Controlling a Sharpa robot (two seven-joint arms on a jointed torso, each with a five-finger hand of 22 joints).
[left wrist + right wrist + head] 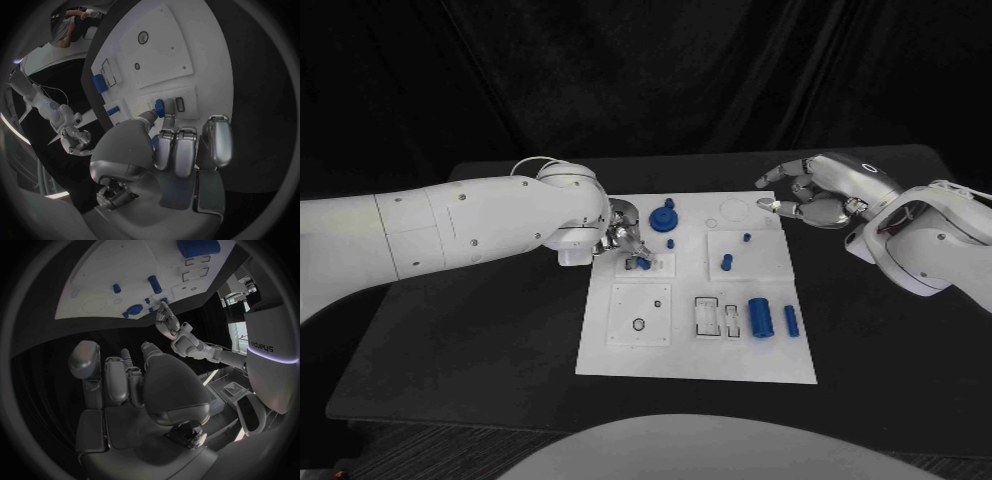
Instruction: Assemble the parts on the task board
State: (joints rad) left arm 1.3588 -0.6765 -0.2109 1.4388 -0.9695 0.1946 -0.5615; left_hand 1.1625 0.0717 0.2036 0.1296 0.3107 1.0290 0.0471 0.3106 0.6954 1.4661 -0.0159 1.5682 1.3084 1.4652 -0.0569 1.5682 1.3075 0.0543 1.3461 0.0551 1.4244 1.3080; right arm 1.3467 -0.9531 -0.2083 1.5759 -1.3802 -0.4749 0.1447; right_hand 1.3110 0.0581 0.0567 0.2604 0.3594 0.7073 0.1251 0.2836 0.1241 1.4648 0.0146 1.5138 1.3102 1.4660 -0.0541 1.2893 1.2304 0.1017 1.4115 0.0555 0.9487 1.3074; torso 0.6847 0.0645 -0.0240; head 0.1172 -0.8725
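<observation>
Risk lies at the task board (697,360): the left hand (626,243) pinches a small blue part (160,107) over its left-middle socket and may jam it tilted; the right hand (816,195) hovers empty beyond the far corner.

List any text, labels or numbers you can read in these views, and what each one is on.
"sharpa": printed sideways on the robot's white body, seen in the right wrist view.
Task board: only outlines and slots, no readable lettering or numbers.
Blue parts, such as the large cylinder: no markings visible.
Left hand and right hand: no readable labels.
</observation>
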